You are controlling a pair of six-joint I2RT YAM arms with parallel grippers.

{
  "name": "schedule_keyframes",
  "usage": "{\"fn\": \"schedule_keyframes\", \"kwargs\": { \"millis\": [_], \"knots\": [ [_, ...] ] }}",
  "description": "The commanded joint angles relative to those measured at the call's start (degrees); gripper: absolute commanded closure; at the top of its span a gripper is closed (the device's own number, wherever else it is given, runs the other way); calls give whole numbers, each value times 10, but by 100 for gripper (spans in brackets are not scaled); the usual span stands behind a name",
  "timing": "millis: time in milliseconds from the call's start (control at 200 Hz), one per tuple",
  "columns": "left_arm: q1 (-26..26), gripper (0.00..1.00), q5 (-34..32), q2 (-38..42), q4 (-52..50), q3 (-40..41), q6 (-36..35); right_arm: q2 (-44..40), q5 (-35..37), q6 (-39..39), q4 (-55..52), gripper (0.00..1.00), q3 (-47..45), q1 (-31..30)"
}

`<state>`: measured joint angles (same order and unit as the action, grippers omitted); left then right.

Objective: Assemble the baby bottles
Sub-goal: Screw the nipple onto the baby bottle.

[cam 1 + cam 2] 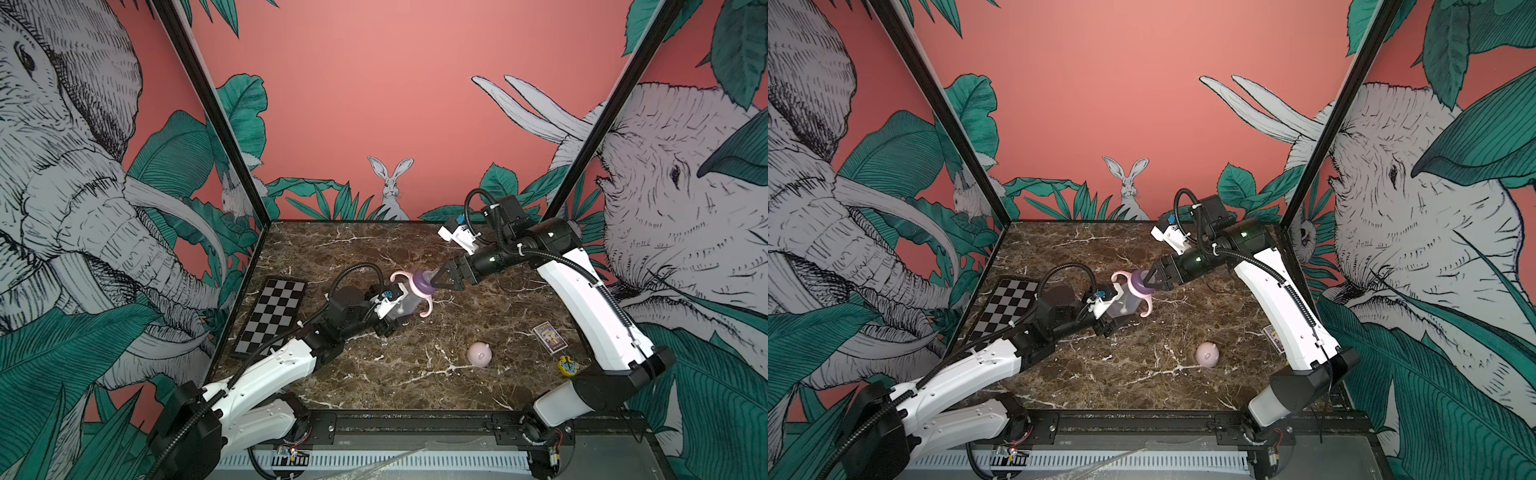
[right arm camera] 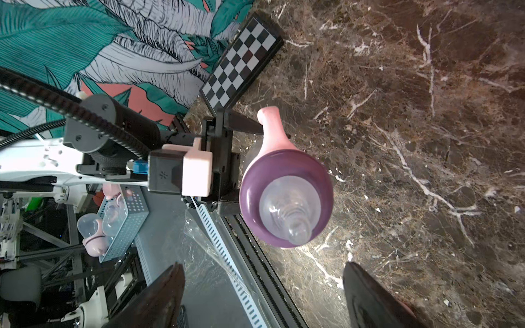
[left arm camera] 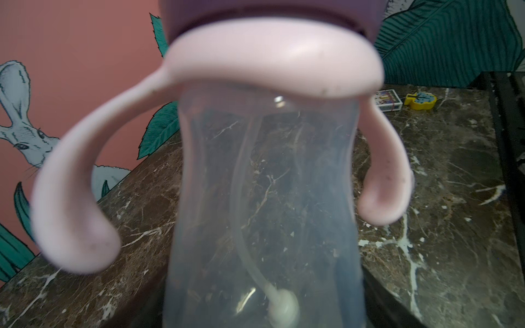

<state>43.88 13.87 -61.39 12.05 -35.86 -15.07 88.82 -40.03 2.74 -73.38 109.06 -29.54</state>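
Observation:
The baby bottle's clear body (image 1: 409, 301) (image 1: 1121, 308) hangs tilted above the table's middle, and my left gripper (image 1: 390, 324) is shut on its lower part. A pink two-handled ring (image 1: 428, 305) (image 3: 272, 56) and a purple nipple collar (image 1: 422, 282) (image 2: 252, 181) sit on its neck, with a straw (image 3: 244, 250) inside the body. My right gripper (image 1: 434, 284) (image 2: 261, 284) is open just off the collar. Its fingers (image 2: 369, 298) stand wide apart with the nipple (image 2: 289, 207) ahead of them, not between them. The pink eared dome cap (image 1: 480, 354) (image 1: 1207, 354) lies on the marble at the front right.
A checkerboard (image 1: 274, 316) lies along the left wall. A card box (image 1: 549, 336) and a yellow toy clock (image 1: 567, 365) lie near the right arm's base. Off the table's front edge, a perforated basket (image 2: 122, 218) holds more bottle parts.

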Motion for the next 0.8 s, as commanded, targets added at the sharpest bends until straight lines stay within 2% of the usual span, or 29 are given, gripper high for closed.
{"fn": "schedule_keyframes", "kwargs": {
  "millis": [0, 350, 690, 795],
  "knots": [
    [-1, 60, 40, 3, 3, -24, 11, 18, -8, -67, -33, 13, 8, -6],
    [-2, 60, 41, -3, 9, -28, 15, 75, -14, -71, -31, 11, 37, -28],
    [-1, 60, 35, -8, 15, -31, 13, 73, -14, -70, -33, 22, 34, -30],
    [-2, 60, 34, -10, 15, -33, 13, 78, -15, -71, -39, 28, 33, -31]
  ]
}}
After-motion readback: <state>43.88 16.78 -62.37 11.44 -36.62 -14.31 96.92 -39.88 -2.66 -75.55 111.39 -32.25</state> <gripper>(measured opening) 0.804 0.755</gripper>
